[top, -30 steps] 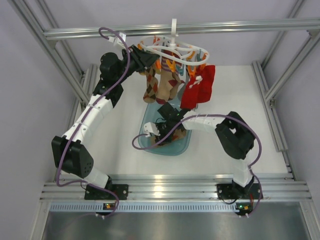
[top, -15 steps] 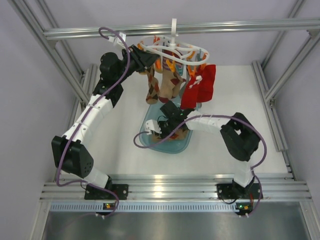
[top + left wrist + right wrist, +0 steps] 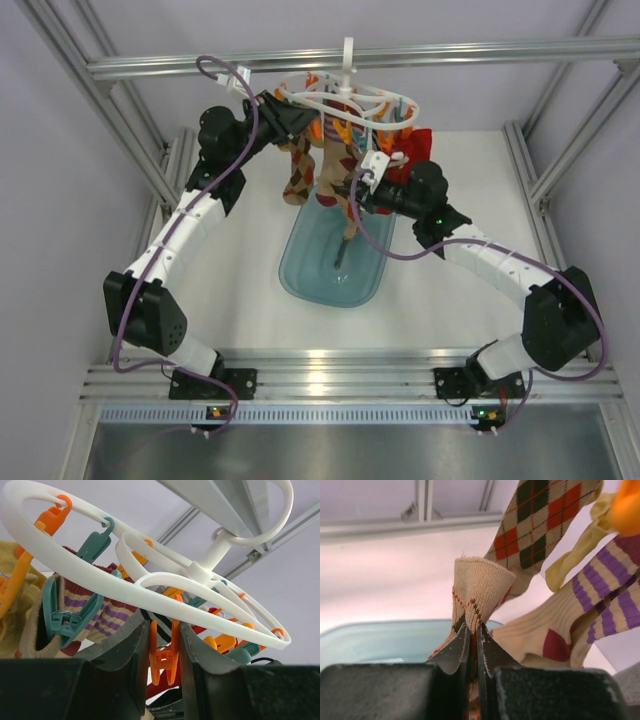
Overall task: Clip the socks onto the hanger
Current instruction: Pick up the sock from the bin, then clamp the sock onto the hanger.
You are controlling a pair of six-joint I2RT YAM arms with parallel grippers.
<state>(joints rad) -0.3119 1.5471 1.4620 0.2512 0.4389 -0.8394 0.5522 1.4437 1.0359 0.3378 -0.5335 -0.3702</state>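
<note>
The white round hanger (image 3: 372, 98) (image 3: 150, 587) hangs from the frame bar, with argyle socks (image 3: 297, 176), a red sock (image 3: 416, 148) and a striped sock (image 3: 95, 615) clipped on. My left gripper (image 3: 293, 120) (image 3: 164, 630) is up at the ring's left side, shut on a dangling orange clip (image 3: 164, 655), its fingers pressing both handles. My right gripper (image 3: 362, 195) (image 3: 474, 630) is under the hanger's right side, shut on a tan argyle sock (image 3: 477, 587). That sock trails down (image 3: 346, 240) over the tray.
A translucent blue tray (image 3: 300, 280) lies on the table below the hanger. An aluminium frame bar (image 3: 500, 50) crosses above, with side rails left and right. Teal and orange clips (image 3: 65, 620) crowd the ring. A clipped yellow sock (image 3: 580, 545) and the striped sock (image 3: 605, 590) hang beside the held one.
My right gripper closed on the argyle sock in the tray and lifted it up and right, to just beneath the hanger. The left arm has not moved.
</note>
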